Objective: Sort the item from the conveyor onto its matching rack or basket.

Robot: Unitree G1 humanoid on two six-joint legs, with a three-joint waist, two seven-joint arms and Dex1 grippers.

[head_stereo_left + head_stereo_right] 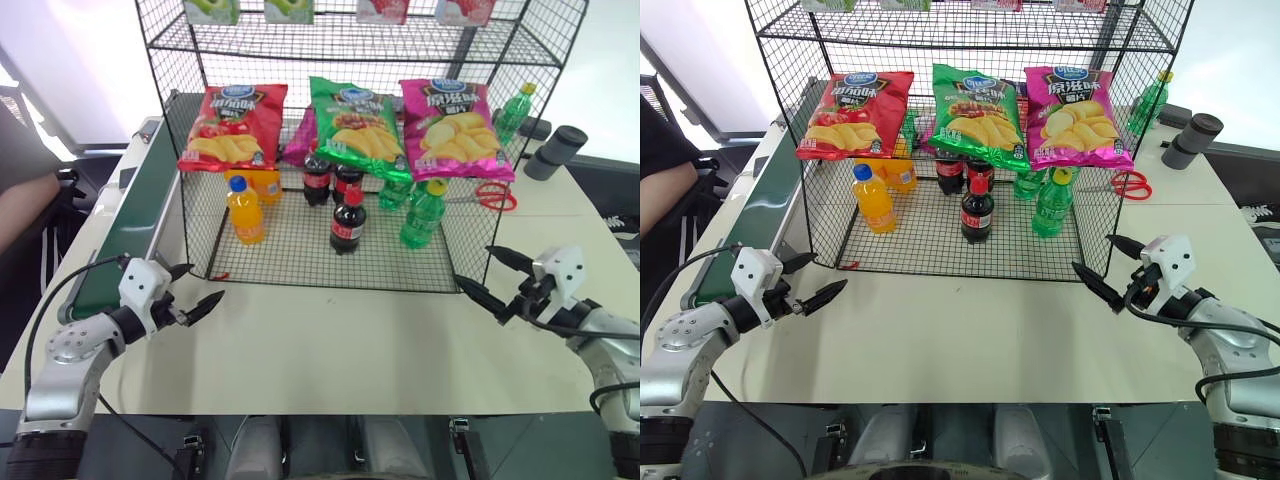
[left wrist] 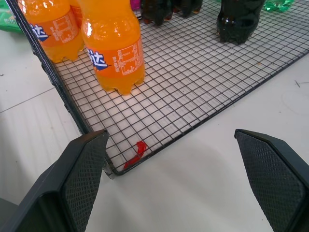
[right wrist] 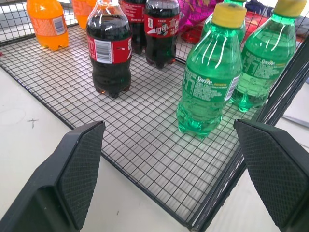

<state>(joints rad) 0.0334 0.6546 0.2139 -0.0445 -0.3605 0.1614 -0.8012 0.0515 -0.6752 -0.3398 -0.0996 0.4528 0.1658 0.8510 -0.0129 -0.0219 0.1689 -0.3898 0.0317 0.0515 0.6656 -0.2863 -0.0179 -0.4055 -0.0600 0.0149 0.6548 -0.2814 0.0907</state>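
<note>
A small cola bottle (image 1: 347, 222) with a red cap and red label stands upright in the black wire basket (image 1: 290, 252), in front of two more cola bottles (image 1: 330, 180). In the right wrist view it is the nearest cola bottle (image 3: 110, 50). The dark green conveyor (image 1: 128, 222) runs along the rack's left side and nothing shows on its belt. My left gripper (image 1: 205, 283) hovers open and empty over the table by the basket's front left corner (image 2: 112, 170). At the front right corner my right gripper (image 1: 473, 265) is open and empty too.
Orange soda bottles (image 1: 245, 212) stand at the basket's left and green Sprite bottles (image 1: 423, 215) at its right. Three chip bags (image 1: 352, 125) lie on the wire shelf above. Red scissors (image 1: 490, 196) and a dark cylinder (image 1: 553, 152) lie right of the rack. A person's arm (image 1: 22, 205) is at the far left.
</note>
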